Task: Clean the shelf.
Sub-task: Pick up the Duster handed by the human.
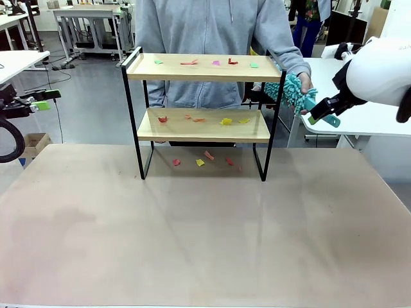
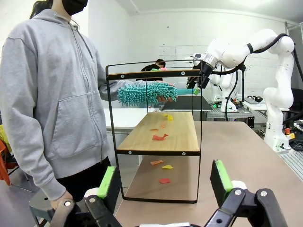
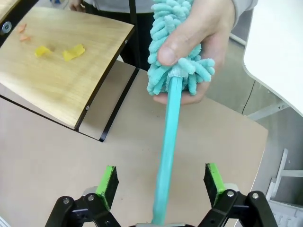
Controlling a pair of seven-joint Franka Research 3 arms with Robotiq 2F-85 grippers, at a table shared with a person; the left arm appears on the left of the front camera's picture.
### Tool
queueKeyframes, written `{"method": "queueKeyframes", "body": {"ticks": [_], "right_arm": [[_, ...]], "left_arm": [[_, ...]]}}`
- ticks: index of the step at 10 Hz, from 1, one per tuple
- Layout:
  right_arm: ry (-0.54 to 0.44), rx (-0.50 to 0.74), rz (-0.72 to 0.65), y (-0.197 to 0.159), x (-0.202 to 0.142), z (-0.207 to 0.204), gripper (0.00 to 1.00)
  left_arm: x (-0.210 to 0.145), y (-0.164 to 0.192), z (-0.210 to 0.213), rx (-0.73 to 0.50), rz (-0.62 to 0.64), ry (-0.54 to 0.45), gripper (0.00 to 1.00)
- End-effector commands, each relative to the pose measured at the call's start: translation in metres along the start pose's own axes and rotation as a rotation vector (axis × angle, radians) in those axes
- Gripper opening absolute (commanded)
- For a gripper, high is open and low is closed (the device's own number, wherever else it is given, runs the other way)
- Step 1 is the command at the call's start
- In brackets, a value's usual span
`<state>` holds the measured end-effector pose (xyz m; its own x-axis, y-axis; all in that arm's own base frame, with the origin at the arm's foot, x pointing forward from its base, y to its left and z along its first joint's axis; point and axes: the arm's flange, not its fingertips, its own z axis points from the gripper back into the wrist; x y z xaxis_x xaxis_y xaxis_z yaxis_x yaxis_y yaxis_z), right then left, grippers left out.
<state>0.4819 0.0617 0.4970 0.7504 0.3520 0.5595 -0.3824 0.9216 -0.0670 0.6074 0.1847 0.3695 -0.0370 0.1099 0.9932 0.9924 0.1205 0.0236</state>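
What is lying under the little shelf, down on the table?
A few small red and yellow paper scraps lie on the table under the shelf. From the front its bottom board leaves that spot in view, right to the far edge of the table.

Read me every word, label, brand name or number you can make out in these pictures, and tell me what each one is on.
There is no readable text.
The shelf, the paper scraps, the duster and the person's hoodie show no print.
Any lettering on the workbenches far behind is too small and blurred to read.
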Motion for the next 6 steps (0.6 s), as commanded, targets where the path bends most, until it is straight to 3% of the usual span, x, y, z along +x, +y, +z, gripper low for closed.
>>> {"method": "queueKeyframes", "body": {"ticks": [1,2,4,5,6], "right_arm": [[-0.026,-0.041,-0.035,0.0026,0.0043,0.0013,0.38],[-0.032,-0.042,-0.041,0.0023,0.0047,0.0009,0.0],[-0.038,-0.049,-0.048,0.0021,0.0063,0.0016,0.0],[-0.041,-0.058,-0.048,0.0029,0.0066,0.0022,0.18],[-0.043,-0.064,-0.047,0.004,0.0074,0.0039,0.08]], "left_arm": [[0.0023,-0.0012,-0.0006,-0.005,-0.006,0.005,1.0],[0.0023,-0.0012,-0.0006,-0.005,-0.006,0.005,1.0],[0.0023,-0.0012,-0.0006,-0.005,-0.006,0.005,1.0],[0.0023,-0.0012,-0.0006,-0.005,-0.006,0.005,1.0],[0.0023,-0.0012,-0.0006,-0.005,-0.006,0.005,1.0]]}}
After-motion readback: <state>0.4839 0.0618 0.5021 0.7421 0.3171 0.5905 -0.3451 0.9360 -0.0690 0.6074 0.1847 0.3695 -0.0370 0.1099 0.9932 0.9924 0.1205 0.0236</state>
